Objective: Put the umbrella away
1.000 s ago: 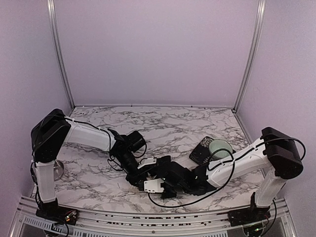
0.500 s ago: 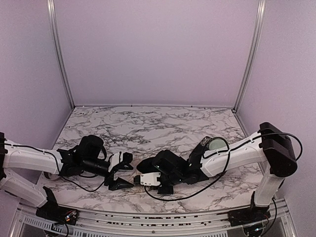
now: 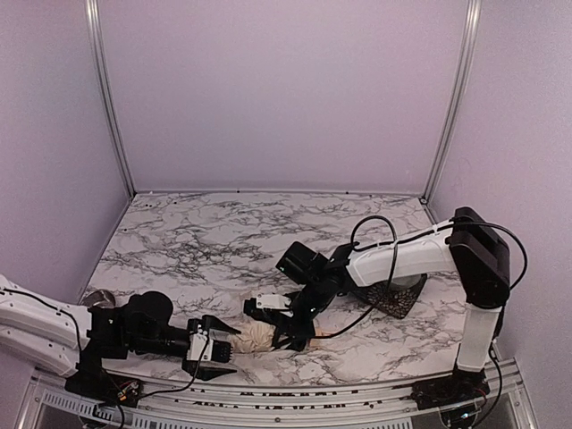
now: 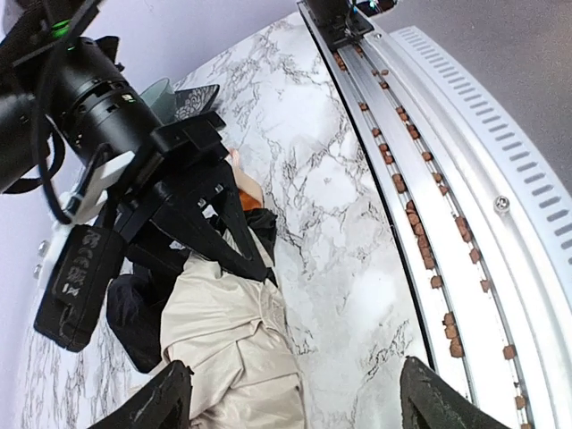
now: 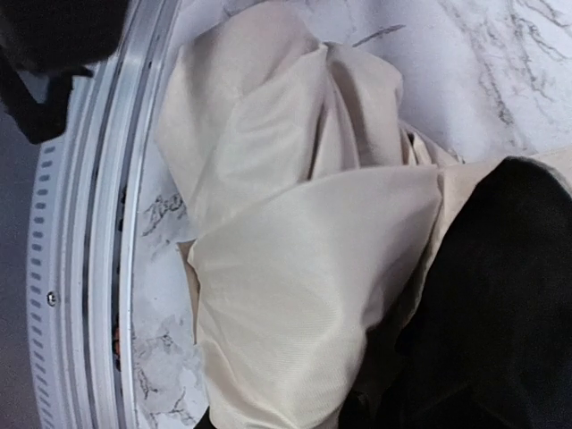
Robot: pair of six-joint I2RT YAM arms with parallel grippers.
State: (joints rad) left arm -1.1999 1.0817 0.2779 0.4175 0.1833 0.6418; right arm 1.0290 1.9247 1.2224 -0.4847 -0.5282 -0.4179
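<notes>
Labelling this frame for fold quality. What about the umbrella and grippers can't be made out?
- Umbrella upper end: left wrist view, behind the right gripper.
- Whether the right gripper pinches fabric: right wrist view, fabric fills the frame, fingers unseen.
- Dark mesh item: top view, right arm crosses it.

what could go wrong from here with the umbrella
The umbrella lies bunched beside the front rail; a pull that way could drag it off the table. The right hand seems to pinch only loose fabric, which may slip free. The open left hand points at it close by; the two could collide.
</notes>
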